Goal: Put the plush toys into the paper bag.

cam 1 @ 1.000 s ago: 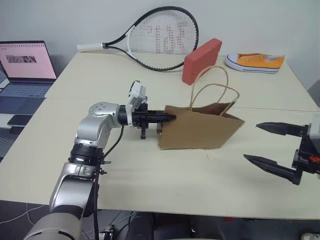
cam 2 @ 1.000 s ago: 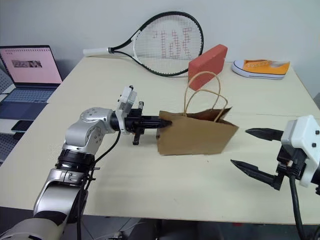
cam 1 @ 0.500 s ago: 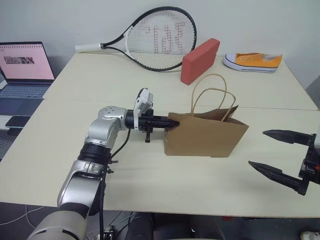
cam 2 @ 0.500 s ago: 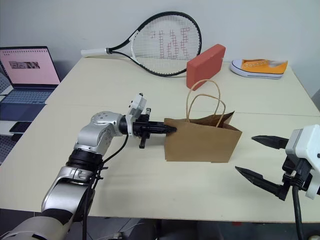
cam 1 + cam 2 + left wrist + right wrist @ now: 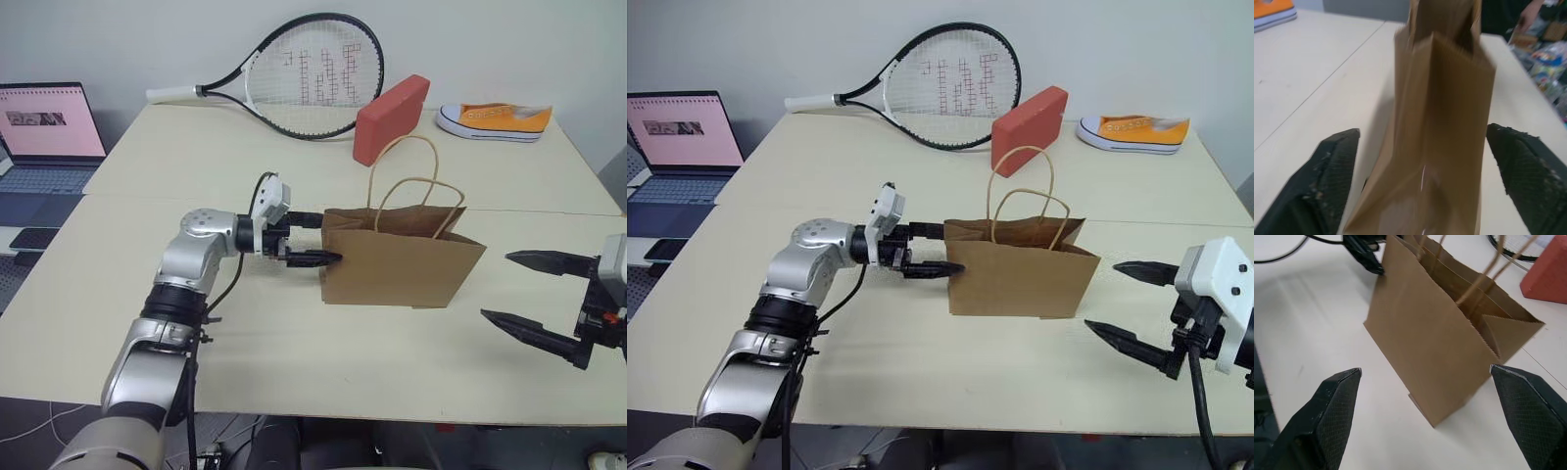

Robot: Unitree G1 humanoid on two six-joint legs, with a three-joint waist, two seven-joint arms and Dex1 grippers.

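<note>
bag [image 5: 397, 264]: brown kraft paper, matt, fine ribbed grain, zigzag-cut top edge
bag handles [image 5: 414, 186]: twisted paper cord, tan, matt
table [image 5: 294, 333]: pale cream top, smooth, matt, thin seam line across it
left gripper [image 5: 312, 240] fingers [image 5: 1327, 176]: black plastic, matt, rough pebbled pads
right gripper [image 5: 534, 294] fingers [image 5: 1332, 406]: black plastic, fine crosshatch texture, matt
left arm [image 5: 186, 264]: silver metal look, smooth, slight sheen
block [image 5: 392, 117]: red, matt, slightly rough, brick-like
racket [image 5: 304, 73]: glossy black-and-white frame, white strings
sneaker [image 5: 495, 119]: orange-yellow cloth upper, white rubber sole
laptop [image 5: 44, 137]: glossy lit screen, dark matt keys
</note>
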